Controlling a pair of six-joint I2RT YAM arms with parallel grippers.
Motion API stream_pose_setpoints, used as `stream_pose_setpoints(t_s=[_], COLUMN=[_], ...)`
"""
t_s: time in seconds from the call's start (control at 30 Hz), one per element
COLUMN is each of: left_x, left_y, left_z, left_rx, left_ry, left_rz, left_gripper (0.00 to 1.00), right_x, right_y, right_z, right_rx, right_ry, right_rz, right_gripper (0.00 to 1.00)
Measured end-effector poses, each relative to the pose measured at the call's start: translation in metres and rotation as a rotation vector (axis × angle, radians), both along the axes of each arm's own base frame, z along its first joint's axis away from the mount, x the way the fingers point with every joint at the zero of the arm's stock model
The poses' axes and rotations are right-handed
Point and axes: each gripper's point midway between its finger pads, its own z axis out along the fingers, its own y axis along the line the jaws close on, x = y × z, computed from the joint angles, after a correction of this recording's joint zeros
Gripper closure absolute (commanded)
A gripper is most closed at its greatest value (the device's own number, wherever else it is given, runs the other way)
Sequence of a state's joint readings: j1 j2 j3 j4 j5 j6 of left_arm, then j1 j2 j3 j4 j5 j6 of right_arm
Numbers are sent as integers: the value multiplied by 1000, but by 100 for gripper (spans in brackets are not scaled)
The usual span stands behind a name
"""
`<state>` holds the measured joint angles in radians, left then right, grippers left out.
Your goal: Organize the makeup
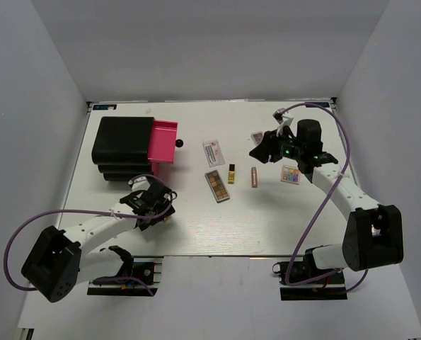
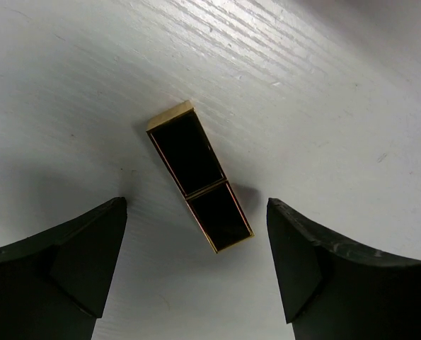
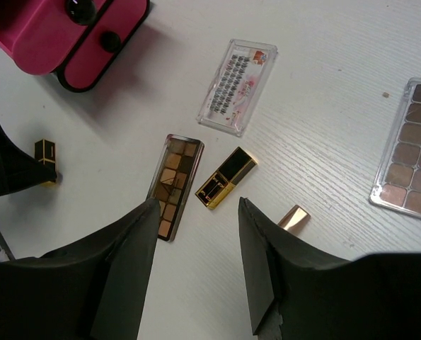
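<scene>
Left gripper stood wide open, straddling the black-gold lipstick tube; it looked light, rigid and slick, best pinched across its long sides mid-body.

left gripper: low, pointing down, jaws wide apart | right gripper: raised, jaws parted, empty

White wood-grain table; plain white walls on three sides; even light.
</scene>
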<state>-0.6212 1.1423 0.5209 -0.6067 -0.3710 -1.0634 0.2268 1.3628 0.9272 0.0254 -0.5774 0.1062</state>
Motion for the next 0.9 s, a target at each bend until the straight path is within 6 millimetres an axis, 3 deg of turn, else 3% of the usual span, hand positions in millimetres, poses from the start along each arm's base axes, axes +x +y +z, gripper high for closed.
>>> stream_pose_setpoints(t_s=[0.23,0.33,0.37,0.57,0.67,0.77,0.9], left_x=[8,10,9,-3,-8,-10,-6], left_y=[6,7,7,1,-15,-50,-100], left_z=[-3,-4,-4,2,19,45,100], left_rx=[55,64,64,12,-44,-148,-258], left_ry=[-27,-36,-39,-43,-63,-83,-141], left_rz=[34,40,41,-8,-107,-296,-539], left_gripper=[32,51,63,87,90,95,98], right_x=[-1,-1,-1,-1,-1,-1,-2], right_y=[-3,-5,-5,-7,-7,-7,-6], right_z=[-3,-2,-2,-1,-1,0,0], right_rx=[12,20,21,28,33,35,37], right_ry=[18,24,24,28,30,31,31], right_rz=[-4,-4,-5,-7,-4,-1,2], right_gripper=[46,46,46,46,46,46,46])
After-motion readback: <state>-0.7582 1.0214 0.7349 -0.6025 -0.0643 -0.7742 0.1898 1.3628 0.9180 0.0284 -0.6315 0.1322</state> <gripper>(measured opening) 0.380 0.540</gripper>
